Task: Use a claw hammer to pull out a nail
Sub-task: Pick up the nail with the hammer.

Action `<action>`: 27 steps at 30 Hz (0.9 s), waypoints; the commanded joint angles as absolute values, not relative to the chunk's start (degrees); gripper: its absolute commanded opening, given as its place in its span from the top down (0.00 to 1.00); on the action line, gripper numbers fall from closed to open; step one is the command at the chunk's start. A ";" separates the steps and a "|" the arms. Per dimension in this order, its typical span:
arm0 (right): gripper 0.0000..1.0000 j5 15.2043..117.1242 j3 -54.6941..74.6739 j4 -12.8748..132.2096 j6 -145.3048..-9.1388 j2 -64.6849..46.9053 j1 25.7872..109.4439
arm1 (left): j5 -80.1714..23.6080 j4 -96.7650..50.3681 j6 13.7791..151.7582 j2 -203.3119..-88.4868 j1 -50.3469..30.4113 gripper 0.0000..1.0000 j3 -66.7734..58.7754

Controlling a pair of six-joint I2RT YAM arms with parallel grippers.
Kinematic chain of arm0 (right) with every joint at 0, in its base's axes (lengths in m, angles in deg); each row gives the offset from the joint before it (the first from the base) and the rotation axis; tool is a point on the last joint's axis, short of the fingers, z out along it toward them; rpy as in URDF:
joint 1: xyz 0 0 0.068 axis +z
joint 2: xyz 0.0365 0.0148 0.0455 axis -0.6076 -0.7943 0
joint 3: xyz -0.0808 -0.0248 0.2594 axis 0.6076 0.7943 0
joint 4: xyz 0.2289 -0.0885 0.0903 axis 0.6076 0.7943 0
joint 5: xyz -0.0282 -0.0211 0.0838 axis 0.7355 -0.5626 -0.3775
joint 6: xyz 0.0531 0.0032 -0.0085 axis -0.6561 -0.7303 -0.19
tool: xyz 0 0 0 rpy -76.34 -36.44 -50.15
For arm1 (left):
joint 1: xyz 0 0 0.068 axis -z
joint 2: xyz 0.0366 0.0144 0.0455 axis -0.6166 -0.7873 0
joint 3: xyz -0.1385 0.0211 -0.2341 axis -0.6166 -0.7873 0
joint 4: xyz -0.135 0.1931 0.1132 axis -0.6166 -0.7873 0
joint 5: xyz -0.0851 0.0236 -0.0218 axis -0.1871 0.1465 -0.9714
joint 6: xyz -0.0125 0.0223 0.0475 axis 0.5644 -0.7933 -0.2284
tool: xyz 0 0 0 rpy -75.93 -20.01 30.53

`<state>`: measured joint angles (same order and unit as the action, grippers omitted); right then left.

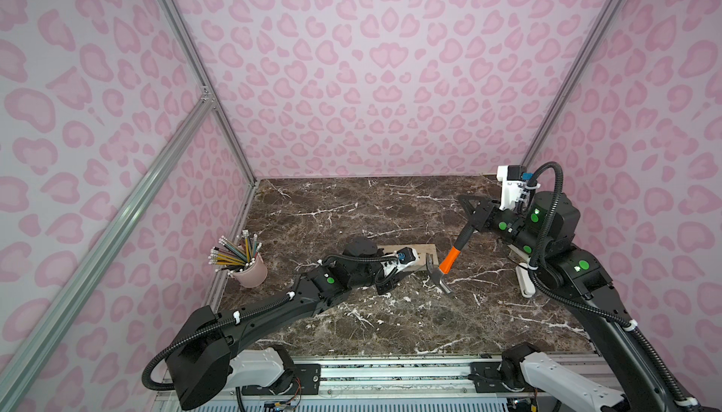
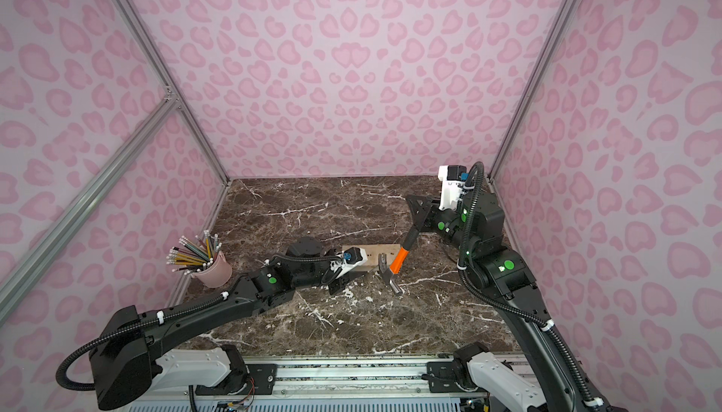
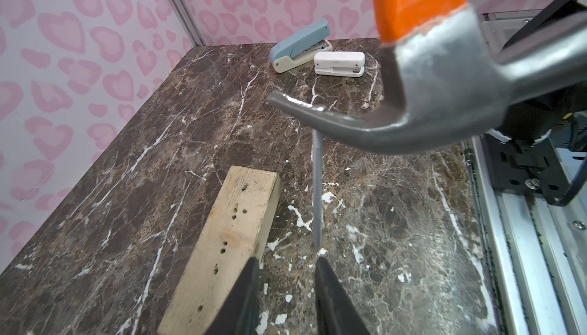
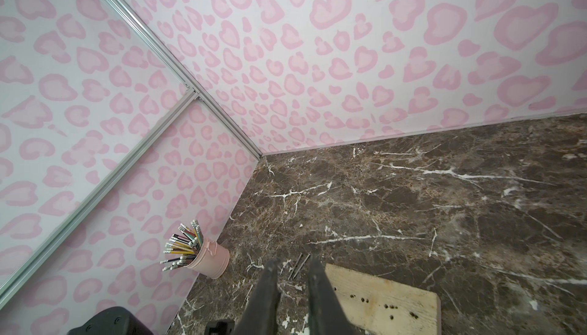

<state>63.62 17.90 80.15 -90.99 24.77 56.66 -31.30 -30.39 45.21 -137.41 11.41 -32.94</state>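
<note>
Top views: your right gripper (image 1: 470, 223) pinches the claw hammer (image 1: 449, 259) by its black shaft, head hanging just off the end of the wood block (image 1: 426, 251). Left wrist: a nail (image 3: 317, 190) hangs from the claw, tip well above the counter (image 3: 127, 190) by your left gripper's fingers; your left gripper (image 3: 287, 263) has its jaws spread above the counter. Right wrist: jaws close together, block and pencil cup (image 4: 211, 262) beyond.
</note>
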 commanded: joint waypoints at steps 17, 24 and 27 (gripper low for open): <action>1.00 61.11 17.57 74.64 -93.68 24.69 56.13 | -29.68 -31.03 41.66 -139.58 14.14 0.69 -31.00; 1.00 60.74 18.01 74.48 -93.94 24.87 56.06 | -29.17 -30.70 43.17 -141.66 14.14 0.84 -29.20; 1.00 60.99 18.39 74.94 -93.45 24.82 56.08 | -29.37 -30.46 43.29 -141.96 14.14 0.93 -28.97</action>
